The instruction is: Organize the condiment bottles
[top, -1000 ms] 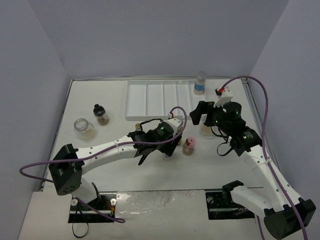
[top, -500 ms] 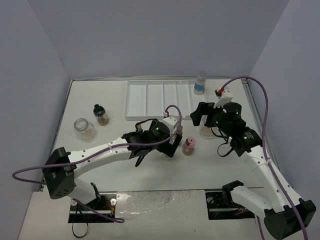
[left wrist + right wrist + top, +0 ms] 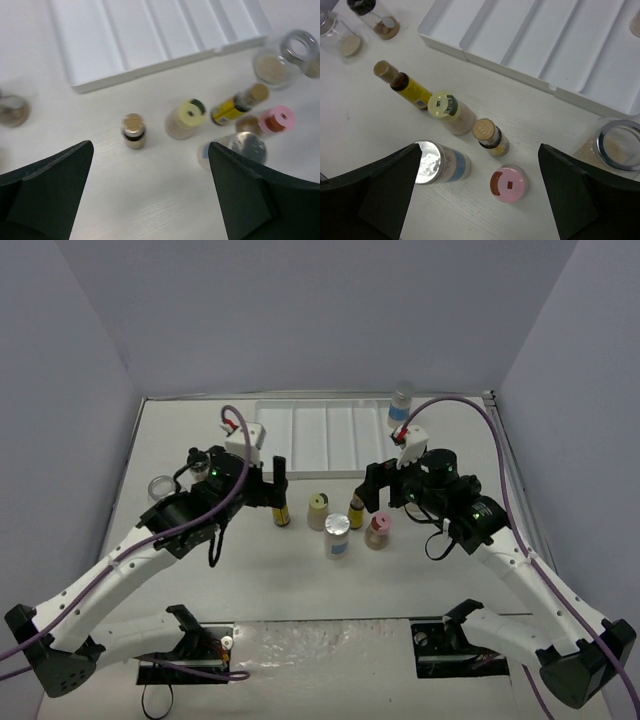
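Note:
Five condiment bottles stand grouped mid-table: an amber bottle (image 3: 281,512) with a tan cap, a yellow-capped one (image 3: 318,508), a silver-lidded, blue-labelled one (image 3: 337,536), a second amber bottle (image 3: 356,512) and a pink-capped one (image 3: 377,530). My left gripper (image 3: 266,480) hangs open above and left of the first amber bottle (image 3: 133,131), holding nothing. My right gripper (image 3: 390,488) is open above the pink-capped bottle (image 3: 509,184) and the blue-labelled one (image 3: 440,162), touching neither. A clear jar of tan powder (image 3: 615,147) stands to the right of the group.
The white divided tray (image 3: 320,435) lies at the back. A blue-labelled clear bottle (image 3: 400,405) stands by its right end. A clear jar (image 3: 163,490) and a black-capped bottle (image 3: 375,17) are at the left, partly behind my left arm. Walls close three sides.
My left gripper has opened, let go of the silver-lidded bottle and pulled away to the back left. The grouped bottles now show. My right gripper has shifted a little left.

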### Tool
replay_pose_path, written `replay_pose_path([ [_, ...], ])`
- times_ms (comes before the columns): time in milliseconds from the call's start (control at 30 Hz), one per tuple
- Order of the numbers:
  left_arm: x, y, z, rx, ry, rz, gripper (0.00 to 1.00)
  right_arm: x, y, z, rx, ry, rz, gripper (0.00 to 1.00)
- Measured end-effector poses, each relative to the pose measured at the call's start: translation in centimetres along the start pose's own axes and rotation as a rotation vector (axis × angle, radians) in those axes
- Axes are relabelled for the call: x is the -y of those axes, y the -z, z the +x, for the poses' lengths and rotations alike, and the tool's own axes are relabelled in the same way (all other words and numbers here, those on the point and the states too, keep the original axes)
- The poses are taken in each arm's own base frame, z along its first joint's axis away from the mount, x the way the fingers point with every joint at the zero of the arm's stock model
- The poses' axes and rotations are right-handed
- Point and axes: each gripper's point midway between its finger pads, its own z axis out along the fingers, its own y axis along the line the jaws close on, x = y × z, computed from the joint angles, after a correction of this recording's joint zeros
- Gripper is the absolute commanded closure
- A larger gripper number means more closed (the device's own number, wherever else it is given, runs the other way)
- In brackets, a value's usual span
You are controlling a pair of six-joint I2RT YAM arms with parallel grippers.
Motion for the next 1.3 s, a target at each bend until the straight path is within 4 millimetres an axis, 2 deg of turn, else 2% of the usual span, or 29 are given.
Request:
replay_pose_path([
  [133, -6.0, 3.4, -2.1, 0.094, 0.069, -0.17, 0.03, -3.0, -0.7, 1.5, -0.064, 0.083, -0.085, 0.01],
  [233, -9.0, 5.5, -2.3, 0.147, 0.104, -0.264, 0.03, -4.5, -1.1, 3.1, -0.119, 0.127, -0.123, 0.01],
  [367, -12.4, 6.8, 0.3, 0.139, 0.114, -0.384, 0.03, -6.7, -1.6, 5.4, -0.196, 0.181, -0.175, 0.0],
  [467, -14.2, 7.2, 2.3, 0.113, 0.109, -0.453, 0.03, -7.9, -1.8, 6.9, -0.242, 0.217, -0.198, 0.01],
  [667, -15.6, 6.6, 4.8, 0.048, 0.085, -0.509, 0.03, -9.0, -2.8, 8.8, -0.293, 0.28, -0.188, 0.01],
  [967, -15.9, 6.0, 4.9, 0.029, 0.074, -0.514, 0.03, -8.6, -4.5, 10.5, -0.33, 0.296, -0.148, 0.05],
  [1200, -16.1, 5.9, 4.8, 0.036, 0.084, -0.508, 0.03, -8.2, -5.5, 12.5, -0.362, 0.292, -0.13, 0.13],
  [1300, -16.1, 5.8, 4.9, 0.033, 0.086, -0.506, 0.03, -8.1, -6.0, 13.1, -0.376, 0.294, -0.125, 0.24],
])
